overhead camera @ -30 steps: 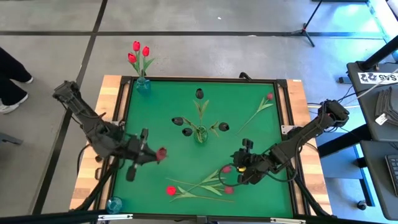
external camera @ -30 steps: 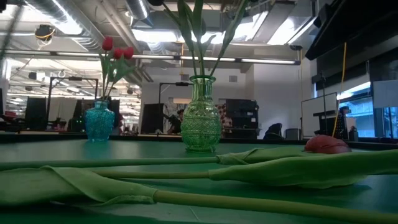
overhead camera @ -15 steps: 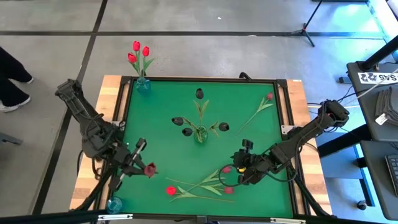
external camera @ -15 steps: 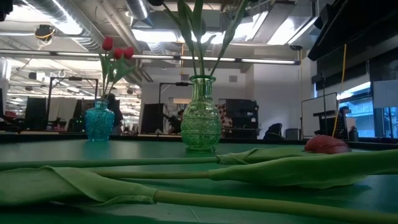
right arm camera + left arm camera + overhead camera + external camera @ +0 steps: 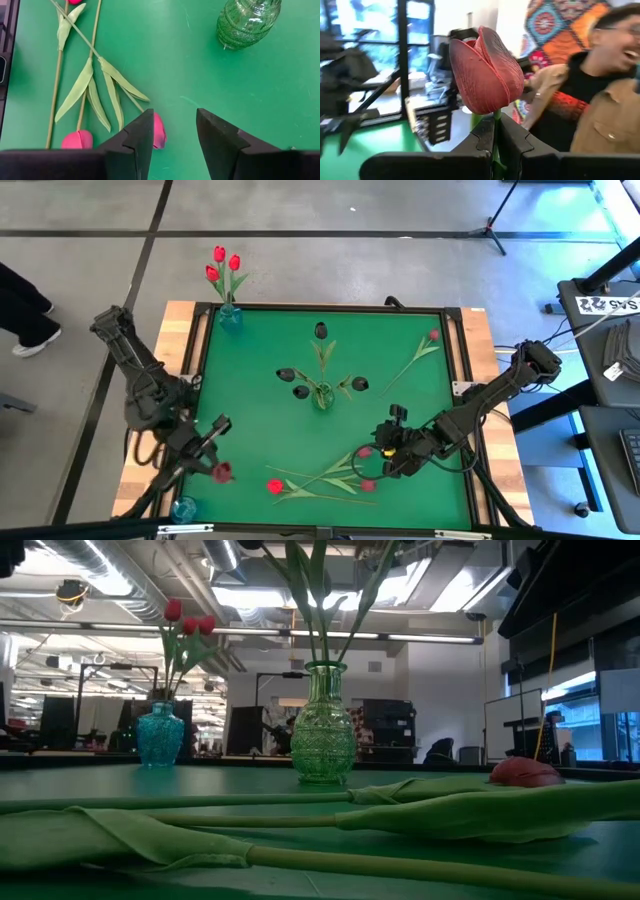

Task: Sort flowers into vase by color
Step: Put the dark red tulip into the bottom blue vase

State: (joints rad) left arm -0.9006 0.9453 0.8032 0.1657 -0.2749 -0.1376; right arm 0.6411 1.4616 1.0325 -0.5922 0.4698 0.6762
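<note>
Red tulip [image 5: 487, 70] pinched at the stem just under its head by the left hand [image 5: 495, 137], fingers pressed together on it; in the high view that tulip [image 5: 221, 471] hangs over the near left part of the green tabletop [image 5: 260, 390], the stem hidden behind the hand. Small blue vase [image 5: 184, 507] sits at the near left corner, close beside the held head, and is the nearest vase to this hand. A second blue vase [image 5: 229, 315] at the far left corner holds three red tulips [image 5: 222, 264]; the green glass vase [image 5: 322, 396] at centre holds dark tulips [image 5: 300, 391]. Which vase this stem is meant for I cannot tell. Right hand [image 5: 172, 132] hovers low over the near right area, fingers spread and empty, a pink-red tulip head [image 5: 158, 131] showing between them. Loose tulips [image 5: 330, 477] lie with stems crossing just left of it. One more tulip [image 5: 418, 356] lies diagonally near the far right.
</note>
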